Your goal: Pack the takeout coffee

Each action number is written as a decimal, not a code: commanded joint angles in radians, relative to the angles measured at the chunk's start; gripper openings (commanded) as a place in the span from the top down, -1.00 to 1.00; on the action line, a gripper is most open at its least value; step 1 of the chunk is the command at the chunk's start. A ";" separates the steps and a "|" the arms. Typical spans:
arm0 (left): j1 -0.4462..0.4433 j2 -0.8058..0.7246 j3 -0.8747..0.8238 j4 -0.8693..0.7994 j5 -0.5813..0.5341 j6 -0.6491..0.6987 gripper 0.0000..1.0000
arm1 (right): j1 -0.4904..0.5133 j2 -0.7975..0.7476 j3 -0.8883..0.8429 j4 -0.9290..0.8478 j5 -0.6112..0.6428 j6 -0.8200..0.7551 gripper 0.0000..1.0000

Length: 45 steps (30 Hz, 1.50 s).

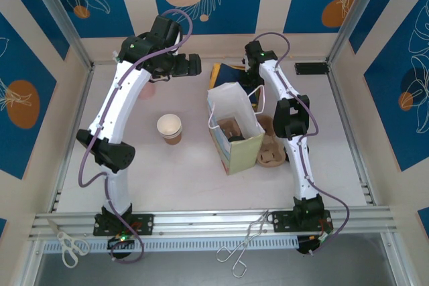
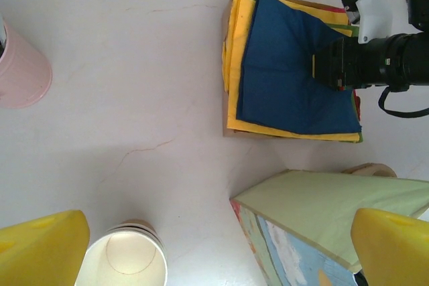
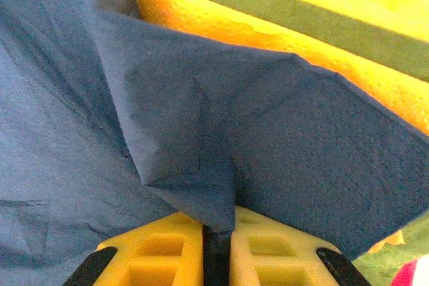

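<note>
**Right gripper around a napkin fold**

The right gripper [image 3: 217, 246] is still slightly open around a fold of the blue napkin [image 3: 201, 132], at 12 o'clock from the bag [image 1: 240, 155]. It probably means to pinch a fold so that just one napkin lifts. The coffee [image 1: 236, 140], black on top, looks to sit inside the bag, near its 6 o'clock wall. The left gripper [image 2: 218, 252] hangs wide apart, holding nothing, out of the way.

Takeout coffee [image 1: 236, 140] half hidden inside bag [image 1: 242, 153]; lidless cup [image 2: 126, 264] cropped
</note>
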 commanded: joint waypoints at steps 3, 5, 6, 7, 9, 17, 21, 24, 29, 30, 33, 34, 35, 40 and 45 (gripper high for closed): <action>0.011 -0.001 0.026 -0.024 0.027 -0.014 -1.00 | -0.003 -0.086 -0.012 -0.023 -0.009 0.016 0.72; 0.011 0.000 0.025 -0.025 0.028 -0.016 -1.00 | -0.012 -0.113 -0.013 -0.023 -0.026 0.024 0.73; 0.010 0.000 0.025 -0.026 0.029 -0.017 -1.00 | -0.015 -0.124 -0.012 -0.023 -0.034 0.028 0.72; 0.011 0.000 0.025 -0.026 0.030 -0.017 -1.00 | -0.016 -0.136 -0.013 -0.023 -0.038 0.033 0.72; 0.011 0.000 0.025 -0.027 0.031 -0.018 -1.00 | -0.019 -0.155 -0.014 -0.023 -0.041 0.036 0.72; 0.010 0.000 0.023 -0.029 0.039 -0.020 -1.00 | -0.024 -0.208 -0.021 -0.036 -0.049 0.045 0.79; 0.010 -0.002 0.022 -0.031 0.040 -0.021 -1.00 | -0.028 -0.216 -0.038 -0.033 -0.067 0.046 0.74; 0.008 -0.002 0.021 -0.034 0.042 -0.022 -1.00 | -0.029 -0.212 -0.054 -0.027 -0.085 0.050 0.70; 0.006 -0.003 0.021 -0.039 0.043 -0.025 -1.00 | -0.030 -0.197 -0.072 -0.023 -0.085 0.048 0.50; 0.006 -0.005 0.021 -0.039 0.042 -0.024 -1.00 | -0.029 -0.195 -0.073 -0.023 -0.084 0.047 0.47; 0.007 -0.006 0.021 -0.040 0.041 -0.024 -1.00 | -0.029 -0.186 -0.080 -0.021 -0.088 0.046 0.51; 0.007 -0.006 0.021 -0.039 0.044 -0.025 -1.00 | -0.030 -0.185 -0.082 -0.021 -0.089 0.047 0.58; 0.005 -0.006 0.020 -0.039 0.044 -0.026 -1.00 | -0.030 -0.185 -0.084 -0.020 -0.089 0.045 0.61; 0.004 -0.005 0.020 -0.038 0.045 -0.026 -1.00 | -0.032 -0.185 -0.089 -0.016 -0.086 0.046 0.70; 0.005 -0.005 0.021 -0.036 0.048 -0.028 -1.00 | -0.034 -0.188 -0.093 -0.018 -0.086 0.044 1.00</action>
